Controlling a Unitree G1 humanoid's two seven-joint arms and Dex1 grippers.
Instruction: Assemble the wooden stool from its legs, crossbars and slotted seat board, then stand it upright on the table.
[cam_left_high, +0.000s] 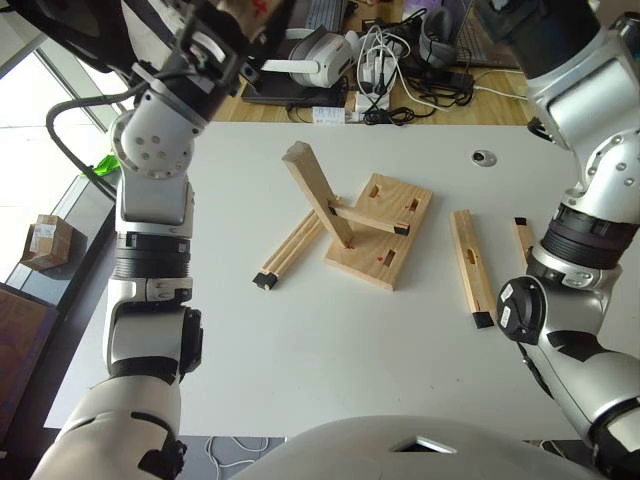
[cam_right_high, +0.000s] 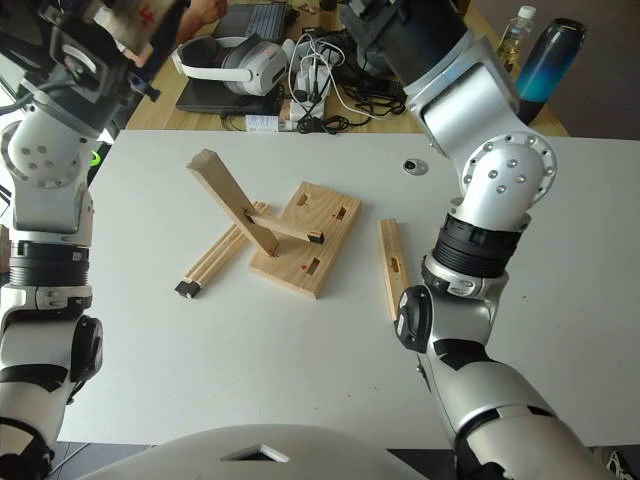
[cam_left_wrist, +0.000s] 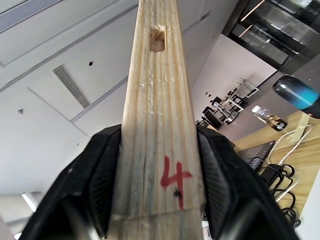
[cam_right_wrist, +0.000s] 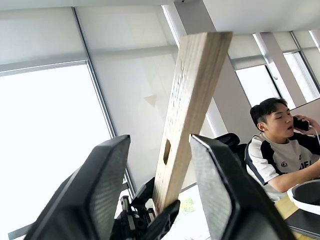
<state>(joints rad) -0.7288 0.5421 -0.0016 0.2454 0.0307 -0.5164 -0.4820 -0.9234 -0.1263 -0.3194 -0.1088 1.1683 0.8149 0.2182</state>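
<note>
My left gripper (cam_left_wrist: 160, 165) is shut on a wooden stool piece (cam_left_wrist: 159, 100) with a slot hole and a red mark, raised high above the table's far left (cam_left_high: 215, 35). My right gripper (cam_right_wrist: 160, 150) is open, its fingers (cam_right_wrist: 102, 190) standing short of that same piece (cam_right_wrist: 192, 100) without touching it. On the table lies the slotted seat board (cam_left_high: 390, 250), with one leg (cam_left_high: 315, 185) stuck in it at a tilt and a crossbar (cam_left_high: 372, 218) across it. A paired piece (cam_left_high: 293, 250) lies left of the board. A slotted leg (cam_left_high: 471, 265) and another piece (cam_left_high: 524, 240) lie to its right.
Behind the white table (cam_left_high: 300, 350) is a wooden desk with a headset (cam_left_high: 310, 55), cables (cam_left_high: 385, 60) and a blue bottle (cam_right_high: 545, 60). A round grommet (cam_left_high: 485, 157) sits at the table's far right. My right arm (cam_left_high: 590, 230) hangs over the table's right part.
</note>
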